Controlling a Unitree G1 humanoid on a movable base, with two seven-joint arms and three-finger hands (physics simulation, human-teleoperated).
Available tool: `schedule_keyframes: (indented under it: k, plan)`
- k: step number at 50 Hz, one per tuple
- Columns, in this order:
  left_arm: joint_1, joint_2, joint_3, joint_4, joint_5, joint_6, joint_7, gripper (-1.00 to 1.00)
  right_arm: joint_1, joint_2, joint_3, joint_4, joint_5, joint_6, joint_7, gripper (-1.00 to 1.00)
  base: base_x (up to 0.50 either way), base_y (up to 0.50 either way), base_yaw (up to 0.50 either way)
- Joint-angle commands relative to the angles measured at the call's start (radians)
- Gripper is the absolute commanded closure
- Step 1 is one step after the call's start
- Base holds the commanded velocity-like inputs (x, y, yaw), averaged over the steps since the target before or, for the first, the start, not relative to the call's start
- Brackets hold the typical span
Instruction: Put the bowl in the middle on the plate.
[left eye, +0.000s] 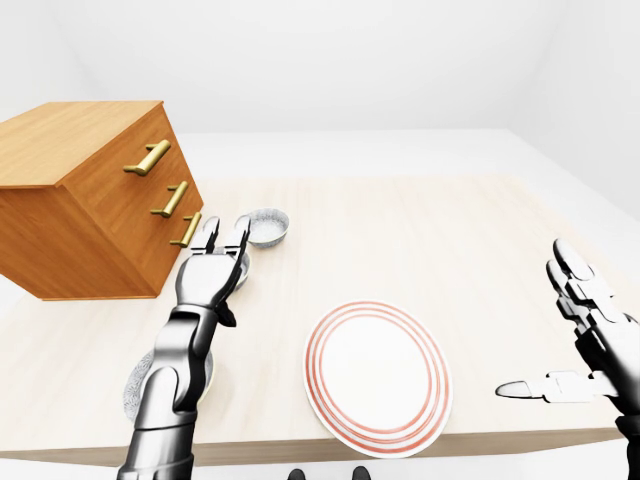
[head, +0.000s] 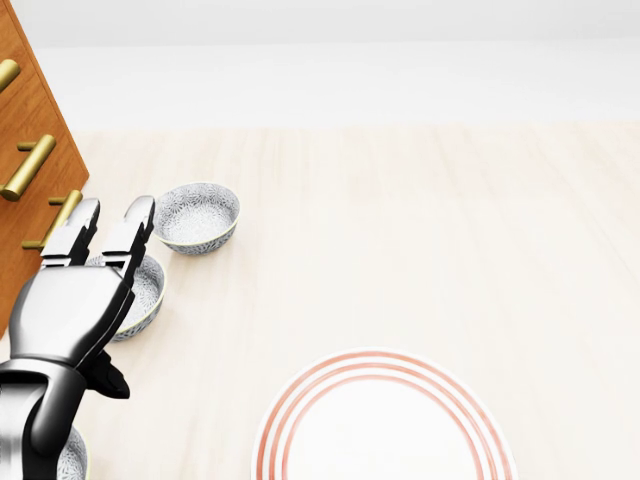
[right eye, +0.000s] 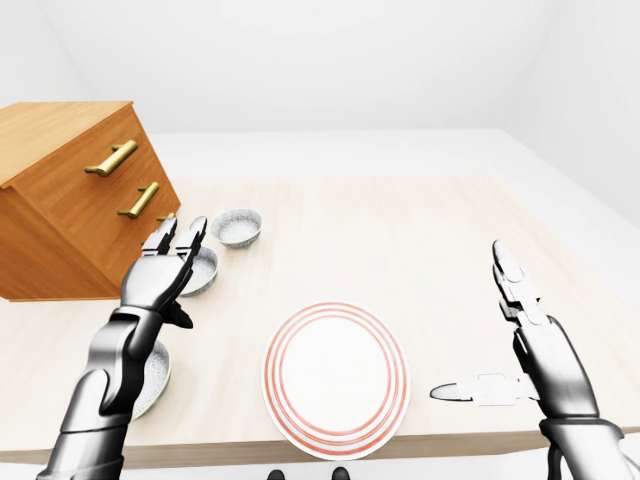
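The left hand (head: 72, 305) hovers with fingers outstretched, gripping nothing; the grey-patterned ceramic middle bowl (head: 146, 288) shows just right of its knuckles. The right hand (right eye: 537, 355) is spread, empty.

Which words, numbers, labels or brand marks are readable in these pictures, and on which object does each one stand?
None: no text can be read in any view.
The middle bowl, the upper bowl and the lower bowl carry only a fine grey pattern.
The plate has only red rings.
The wooden drawer chest and its brass handles are plain.
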Motion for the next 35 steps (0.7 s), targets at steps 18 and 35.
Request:
schedule_keyframes:
  k: [18,35]
  plan:
    - [-0.070,0.015,-0.021,0.112,0.018,0.000,0.034,-1.00,0.000,-0.001,0.000,0.000,0.002,0.000,0.000,-1.00,0.00,0.00,0.00]
    - [-0.092,0.021,-0.029,0.160,0.020,0.000,0.053,-1.00,0.002,0.000,-0.007,-0.040,0.003,0.000,0.000,-1.00,0.00,0.00,0.00]
